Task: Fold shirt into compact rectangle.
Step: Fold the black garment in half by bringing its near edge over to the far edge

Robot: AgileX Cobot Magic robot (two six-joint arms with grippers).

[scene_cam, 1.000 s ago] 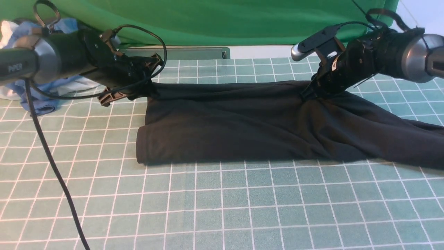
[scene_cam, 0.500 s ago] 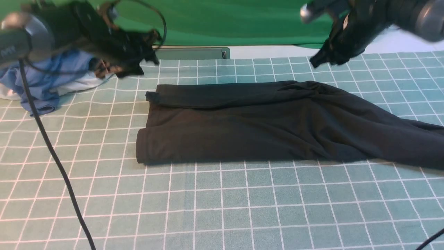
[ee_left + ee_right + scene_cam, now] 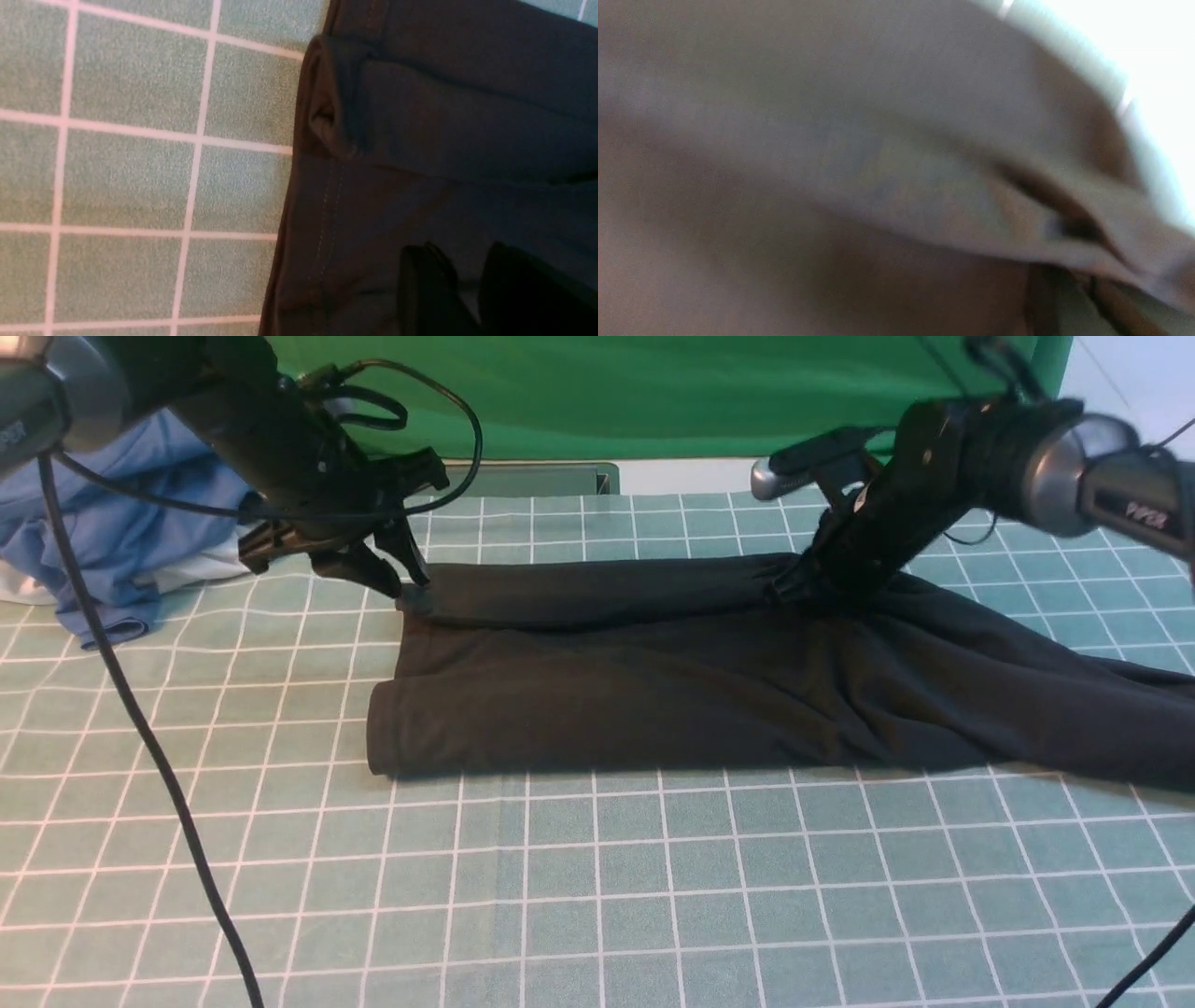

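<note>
Broadly, we see the shirt lying on the green gridded surface as a long folded band. Its long axis runs left to right, with a blunt folded end at the left and looser cloth spreading to the right edge. Our left pincer hangs at the band's far left corner. The left wrist view shows its fingers slightly apart over the matte knit, gripping nothing, near a rolled hem with twin stitch lines. Our right pincer presses into the far edge; its wrist view is blurred fabric, so we cannot tell its opening.
</note>
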